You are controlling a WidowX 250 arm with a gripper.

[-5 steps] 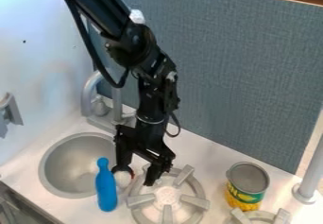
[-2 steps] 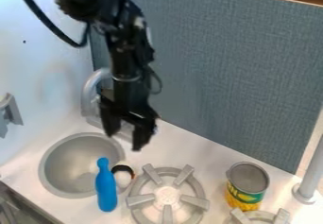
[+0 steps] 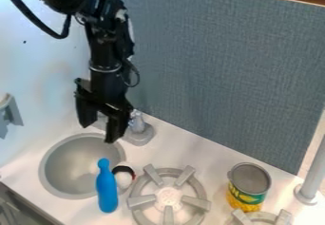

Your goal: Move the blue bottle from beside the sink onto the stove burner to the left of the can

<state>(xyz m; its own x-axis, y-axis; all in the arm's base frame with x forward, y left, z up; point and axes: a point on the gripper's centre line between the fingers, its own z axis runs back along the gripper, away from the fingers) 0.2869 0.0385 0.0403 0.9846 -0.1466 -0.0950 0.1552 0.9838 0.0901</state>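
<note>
The gripper [image 3: 97, 133] hangs above the back edge of the sink, in front of the faucet, with its two fingers apart and nothing between them. Below it, a blue bowling-pin-shaped object [image 3: 107, 187] stands at the sink's right rim. Just right of the blue object is a small round black, white and red object [image 3: 124, 175], between the sink and the stove burner. A can with a green and yellow label [image 3: 246, 187] stands at the right.
The round grey sink [image 3: 56, 157] lies at the left and a grey burner [image 3: 169, 197] at the lower middle. Part of another burner [image 3: 259, 217] is below the can. A grey post [image 3: 312, 176] rises at the right edge, and a blue-grey panel [image 3: 228, 77] stands behind.
The gripper has risen from beside the round object and moved left and back toward the faucet. The blue object, round object and can have not moved.
</note>
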